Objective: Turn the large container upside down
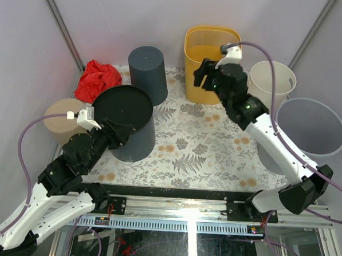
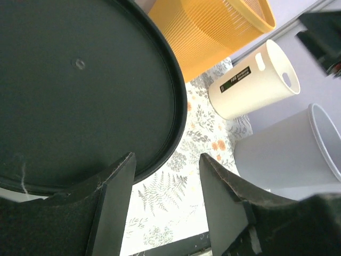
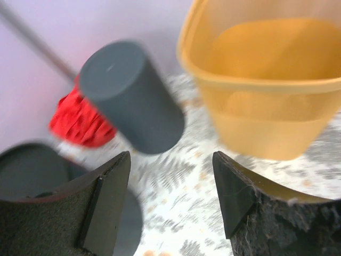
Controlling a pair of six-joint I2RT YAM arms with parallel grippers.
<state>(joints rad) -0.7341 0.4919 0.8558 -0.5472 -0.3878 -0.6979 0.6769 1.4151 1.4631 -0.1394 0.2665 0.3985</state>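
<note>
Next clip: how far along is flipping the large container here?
Looks done: the black bin stands base-up on the table, if that is the large container. In hand: nothing; the left hand is open at its side, the right hand open by the mouth-up yellow basket. Left: probably only drawing both arms back.

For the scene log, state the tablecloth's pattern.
Pale tablecloth printed with grey ferns and orange flowers; clearest in the top external view.

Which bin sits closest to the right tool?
The yellow ribbed bin at the back: the right tool hovers beside its front wall; the others stand farther off.
</note>
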